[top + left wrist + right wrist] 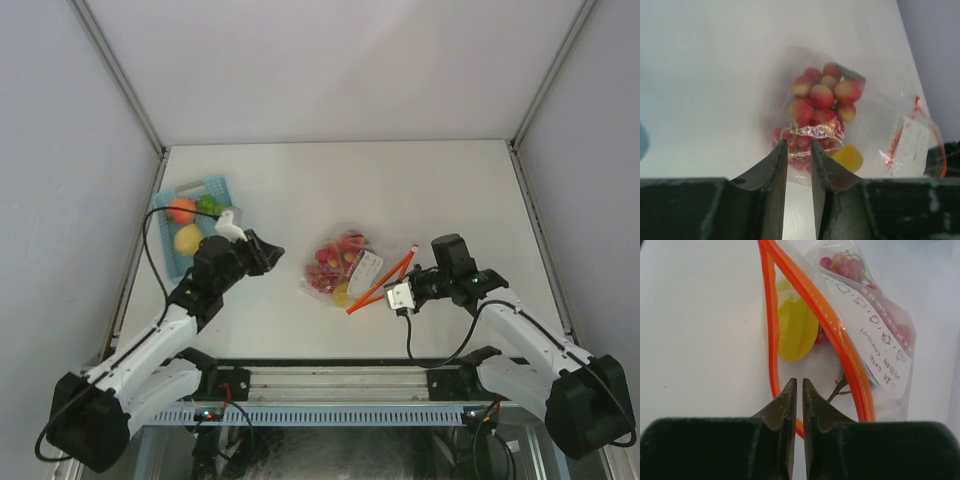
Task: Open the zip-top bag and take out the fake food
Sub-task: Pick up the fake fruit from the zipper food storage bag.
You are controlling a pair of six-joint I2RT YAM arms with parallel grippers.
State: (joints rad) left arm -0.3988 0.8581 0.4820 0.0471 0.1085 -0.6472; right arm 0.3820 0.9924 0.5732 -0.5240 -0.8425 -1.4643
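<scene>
Nearest the arm bases, the right gripper [797, 382] sits at the right end of the zip-top bag [345, 272]. Its fingers are drawn to a hairline slit right over the near orange zip strip [771, 330] — whether film is pinched between them cannot be told. The bag lies on the white table [400, 190] with its mouth parted and its two strips spread in a V. Inside, the fake food [333, 262] — red grapes and a yellow piece — bunches toward the bag's left end. Left of the bag and apart from it, the left gripper [799, 144] points at it, with a narrow empty gap between its fingers. Farther left of the bag, a light-blue basket [215, 186] holds three toy fruits [187, 238].
</scene>
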